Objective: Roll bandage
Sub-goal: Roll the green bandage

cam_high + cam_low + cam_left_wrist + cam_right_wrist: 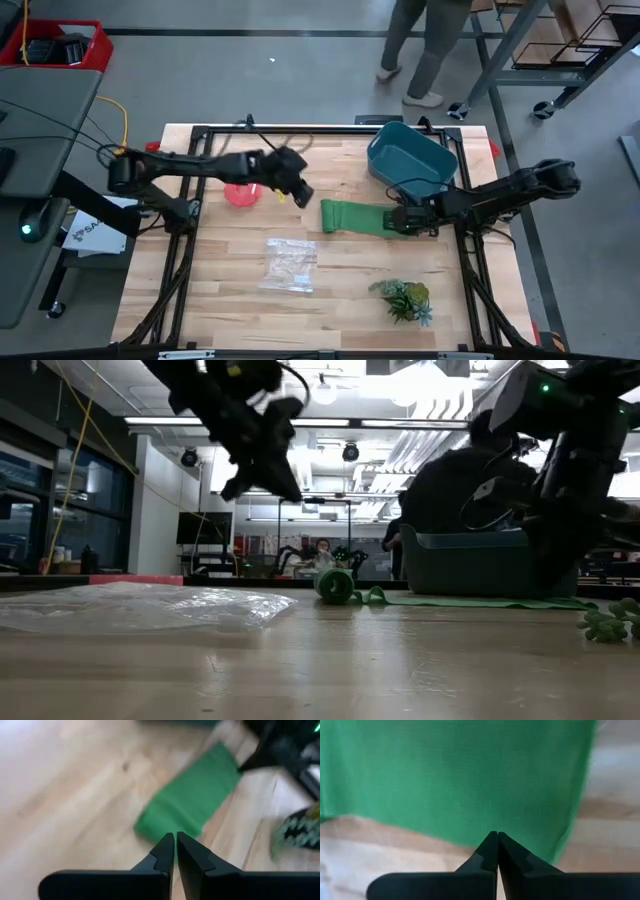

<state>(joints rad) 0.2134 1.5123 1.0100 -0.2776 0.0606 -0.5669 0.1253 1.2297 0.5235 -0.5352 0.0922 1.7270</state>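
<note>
Green fabric lies under the right tool (408, 221), clenched with its tips pressing the bandage (352, 217) at its right end mid-counter, beside the teal tub (410, 158). The left tool (299, 195), clenched and empty, hovers above the part-rolled left end; that end should be rolled evenly rightward while the strip is pinned. Counted: one bandage, one tub, one plastic bag (289, 264), one plant sprig (403, 299).

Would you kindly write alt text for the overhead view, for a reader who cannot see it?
A green bandage lies partly rolled on a wooden table, the shut right gripper at its right end and the shut left gripper above its left end. Around it sit a teal tub, a clear bag and a plant sprig.
</note>
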